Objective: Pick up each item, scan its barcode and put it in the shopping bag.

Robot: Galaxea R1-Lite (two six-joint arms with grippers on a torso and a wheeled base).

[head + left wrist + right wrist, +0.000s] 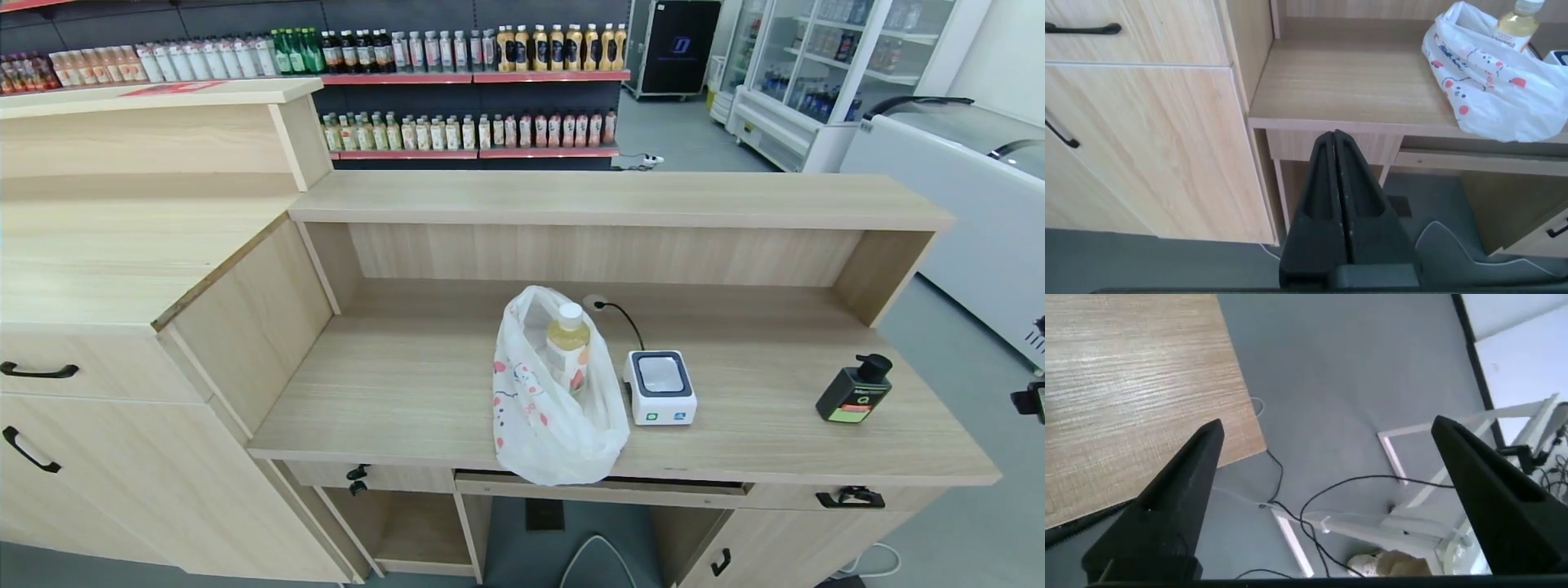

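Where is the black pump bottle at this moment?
In the head view the pump bottle stands on the right of the counter, near its front edge, apart from the scanner to its left.

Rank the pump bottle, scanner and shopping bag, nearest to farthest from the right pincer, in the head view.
From the right pincer, beside the counter's right end:
1. Pump bottle, right end.
2. Scanner, middle.
3. Shopping bag, left of scanner.

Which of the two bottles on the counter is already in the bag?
The white-capped yellow drink bottle, standing inside the shopping bag; the dark pump bottle stands outside it, right of the scanner.
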